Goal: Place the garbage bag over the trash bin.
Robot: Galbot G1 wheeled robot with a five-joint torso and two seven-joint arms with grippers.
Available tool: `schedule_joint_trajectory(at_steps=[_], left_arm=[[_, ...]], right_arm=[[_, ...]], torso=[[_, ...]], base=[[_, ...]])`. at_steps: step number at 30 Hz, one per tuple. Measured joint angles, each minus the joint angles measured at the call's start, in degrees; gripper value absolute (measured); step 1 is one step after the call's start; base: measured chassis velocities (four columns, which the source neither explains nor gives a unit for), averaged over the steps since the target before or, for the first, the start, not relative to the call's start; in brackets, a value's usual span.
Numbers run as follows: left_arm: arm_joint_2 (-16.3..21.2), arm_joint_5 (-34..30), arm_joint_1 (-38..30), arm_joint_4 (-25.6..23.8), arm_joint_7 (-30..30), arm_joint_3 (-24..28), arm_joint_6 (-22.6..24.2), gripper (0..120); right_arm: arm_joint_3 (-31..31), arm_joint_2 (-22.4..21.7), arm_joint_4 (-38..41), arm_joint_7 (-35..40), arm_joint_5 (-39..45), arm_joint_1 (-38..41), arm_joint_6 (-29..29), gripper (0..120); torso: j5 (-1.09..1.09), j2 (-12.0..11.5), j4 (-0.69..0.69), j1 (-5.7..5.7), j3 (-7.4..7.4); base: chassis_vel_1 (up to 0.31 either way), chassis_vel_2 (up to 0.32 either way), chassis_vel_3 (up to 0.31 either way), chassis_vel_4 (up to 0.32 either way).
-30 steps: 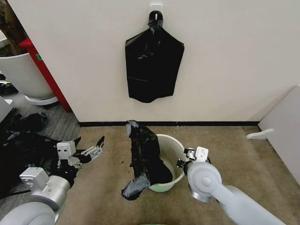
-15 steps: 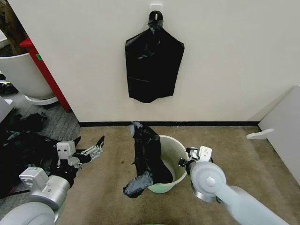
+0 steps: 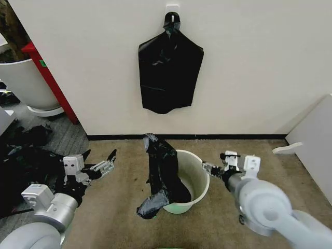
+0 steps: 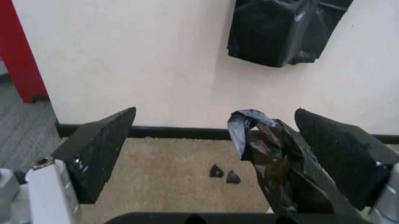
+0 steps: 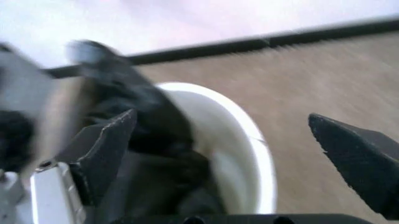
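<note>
The garbage bag (image 3: 162,176) is only half seated: part of it sags inside the trash bin (image 3: 193,181) while the rest drapes over the rim on the robot's left and sticks out clear of the floor (image 3: 259,155). Neither gripper holds it. The left gripper (image 3: 101,166) hovers over the carpet well to the left of the bin, fingers spread wide and empty. The right gripper (image 3: 213,169) sits just beside the rim on the right side, fingers wide too.

The film is thin, glossy and crinkly, so it will likely slip or bunch if pinched through one layer only, and the hanging weight outside could drag the whole bag out. The bin is light, smooth, tapered plastic with a rolled rim; a sideways pull on the bag could tip or slide it across the short-pile carpet. The bag's mouth is not discernible, so a grip may close it rather than spread it.
</note>
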Motion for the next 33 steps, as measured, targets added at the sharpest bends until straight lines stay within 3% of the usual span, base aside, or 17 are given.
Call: schedule_joint_trajectory(at_steps=[4, 10, 21, 28, 33], left_arm=[[0.8, 0.7, 0.1, 0.0, 0.5, -0.5, -0.5, 100], [1.0, 1.9, 0.1, 0.0, 0.2, -1.0, -1.6, 100], [0.2, 2.2, 0.5, 0.0, -0.6, -1.6, -2.0, 100], [0.0, 2.2, 0.5, 0.0, -0.4, -1.6, -2.1, 100], [-0.1, 2.1, 0.2, 0.0, -0.3, -1.3, -2.1, 100]], right_arm=[[-3.9, 1.1, 0.7, -2.4, 0.1, 4.4, -0.9, 100], [-14.4, 8.0, -1.4, -0.7, 0.9, 13.8, -1.4, 100], [-23.9, 14.3, -5.6, 3.6, 0.4, 16.4, -2.5, 100], [-25.1, 16.8, -9.6, 6.6, 2.0, 16.7, -2.6, 78], [-26.0, 17.4, -12.4, 7.5, 1.7, 16.3, -2.6, 56]], torso=[[0.00, 0.0, 0.00, 0.00, 0.00], [-0.01, 0.0, 0.01, 0.00, 0.01], [-0.02, 0.0, 0.01, 0.00, 0.00], [-0.02, 0.0, 0.01, 0.01, 0.00], [-0.01, 0.0, 0.00, 0.01, 0.00]], base=[[0.000, 0.000, 0.000, 0.000], [0.000, 0.000, 0.000, 0.000], [0.000, 0.000, 0.000, 0.000], [0.000, 0.000, 0.000, 0.000], [0.000, 0.000, 0.000, 0.000]])
